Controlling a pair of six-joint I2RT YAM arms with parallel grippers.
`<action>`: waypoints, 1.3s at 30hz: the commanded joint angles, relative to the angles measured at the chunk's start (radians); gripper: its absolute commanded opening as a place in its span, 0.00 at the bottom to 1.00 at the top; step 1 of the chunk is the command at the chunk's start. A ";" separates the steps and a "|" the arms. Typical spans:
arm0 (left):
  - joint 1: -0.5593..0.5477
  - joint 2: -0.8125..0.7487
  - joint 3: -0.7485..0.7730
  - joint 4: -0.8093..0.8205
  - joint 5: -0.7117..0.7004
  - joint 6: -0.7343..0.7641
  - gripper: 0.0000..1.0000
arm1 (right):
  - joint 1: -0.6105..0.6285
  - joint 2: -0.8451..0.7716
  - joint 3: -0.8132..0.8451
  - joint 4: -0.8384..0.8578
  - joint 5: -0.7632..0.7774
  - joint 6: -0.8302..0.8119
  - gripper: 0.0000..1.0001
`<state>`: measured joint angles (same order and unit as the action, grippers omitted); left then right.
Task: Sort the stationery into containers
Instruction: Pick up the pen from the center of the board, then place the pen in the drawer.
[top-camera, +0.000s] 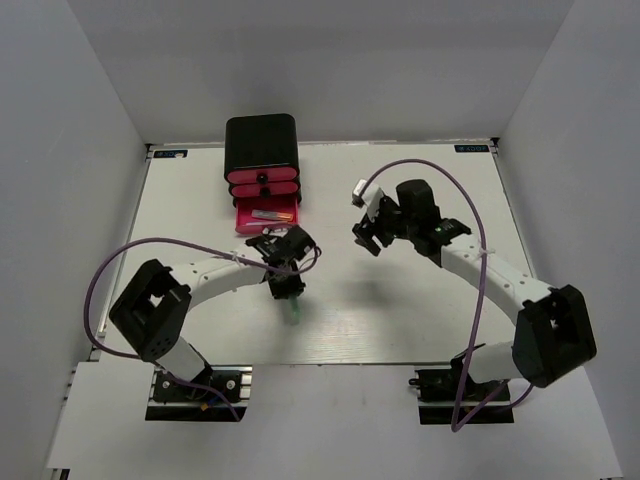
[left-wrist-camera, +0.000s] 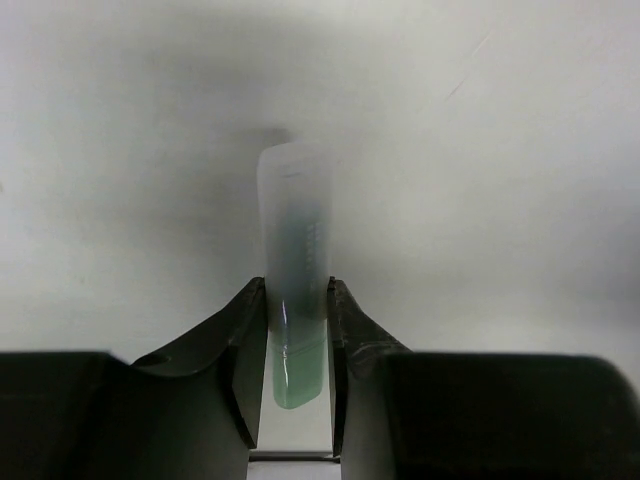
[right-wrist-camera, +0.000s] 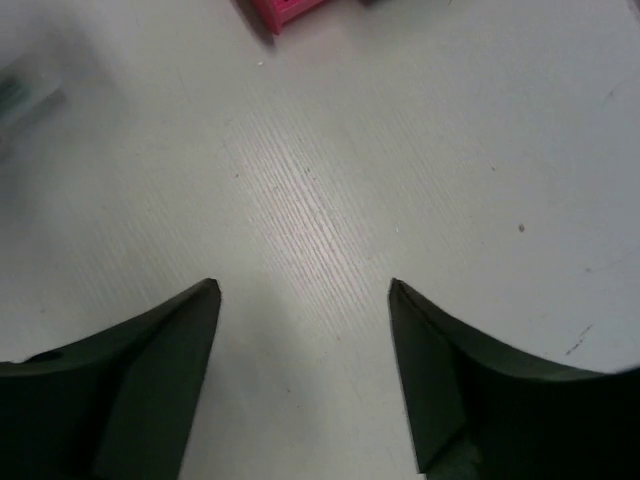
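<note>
My left gripper (top-camera: 286, 287) is shut on a green marker-like stick (top-camera: 293, 312) at the middle of the table. In the left wrist view the stick (left-wrist-camera: 297, 240) stands between the two fingers (left-wrist-camera: 240, 340), which press on both its sides; its green end points back toward the wrist. The glossy black cabinet (top-camera: 261, 143) stands at the back with three pink drawers (top-camera: 262, 181). The lowest drawer (top-camera: 285, 221) is pulled open and a pale stick (top-camera: 268, 214) lies in it. My right gripper (top-camera: 366, 236) is open and empty, right of the drawers, with bare table between its fingers (right-wrist-camera: 303, 290).
A corner of the open pink drawer (right-wrist-camera: 285, 10) shows at the top of the right wrist view. A purple cable (top-camera: 440, 170) loops over the right arm, another (top-camera: 110, 270) over the left. White walls enclose the table on three sides.
</note>
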<state>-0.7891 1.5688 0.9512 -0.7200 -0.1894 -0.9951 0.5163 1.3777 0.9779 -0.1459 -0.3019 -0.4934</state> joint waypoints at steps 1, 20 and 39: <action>0.065 -0.049 0.109 0.040 -0.065 -0.043 0.06 | -0.025 -0.061 -0.047 0.063 -0.075 0.042 0.68; 0.349 0.004 0.133 0.442 -0.059 -0.533 0.00 | -0.094 -0.227 -0.232 0.098 -0.092 0.078 0.00; 0.459 0.115 0.198 0.459 -0.047 -0.628 0.60 | -0.114 -0.305 -0.327 0.075 -0.112 0.076 0.00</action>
<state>-0.3355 1.7187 1.1213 -0.2531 -0.2276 -1.6135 0.4080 1.0924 0.6559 -0.0875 -0.3931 -0.4255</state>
